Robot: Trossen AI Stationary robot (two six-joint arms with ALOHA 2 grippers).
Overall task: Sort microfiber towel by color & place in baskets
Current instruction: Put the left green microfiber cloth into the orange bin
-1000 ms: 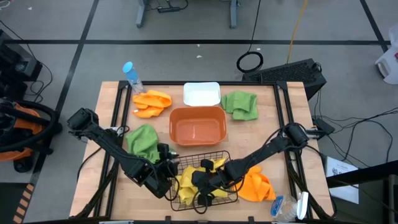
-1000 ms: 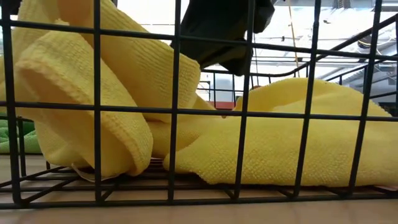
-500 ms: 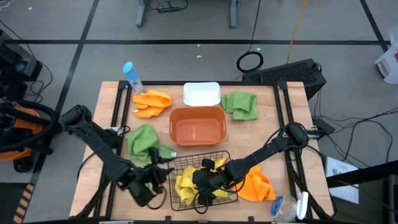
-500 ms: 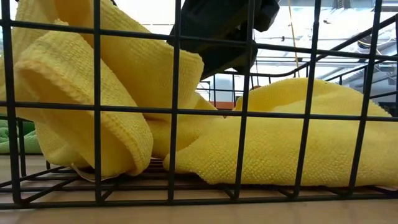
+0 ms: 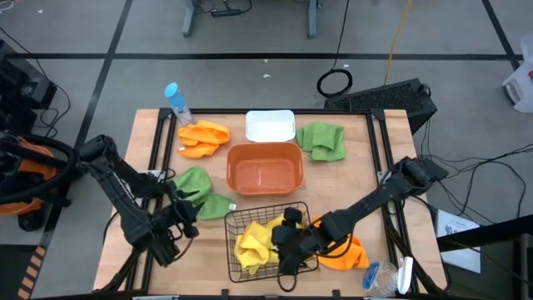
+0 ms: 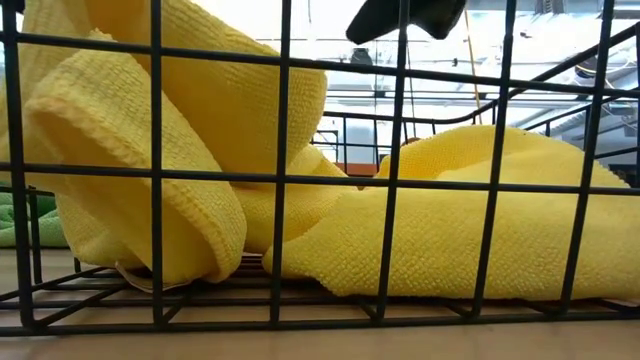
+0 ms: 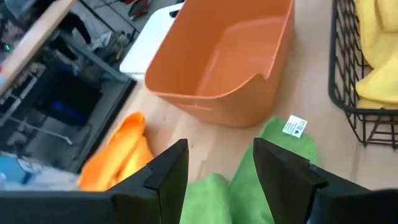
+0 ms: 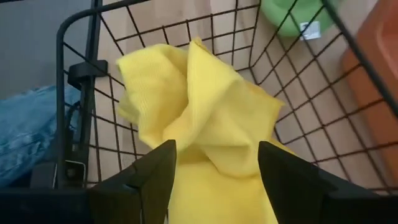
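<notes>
Two yellow towels lie bunched in the black wire basket, and fill the low view as yellow towels. My right gripper hovers open above them, over the basket's right part, touching nothing. One green towel lies on the table left of the basket. My left gripper stands open just over its near-left edge; I see no contact. Another green towel lies far right. One orange towel lies far left, and another orange towel under my right arm.
The orange-brown tub stands at mid-table with the white bin behind it. A blue-capped clear bottle stands at the far left corner. Blue-and-white items lie at the near right corner.
My left gripper has drawn away from the basket's left side toward the table's left edge and now stands by the green towel. My right gripper has risen out of the basket, clear of the yellow towels, which stay lying inside.
</notes>
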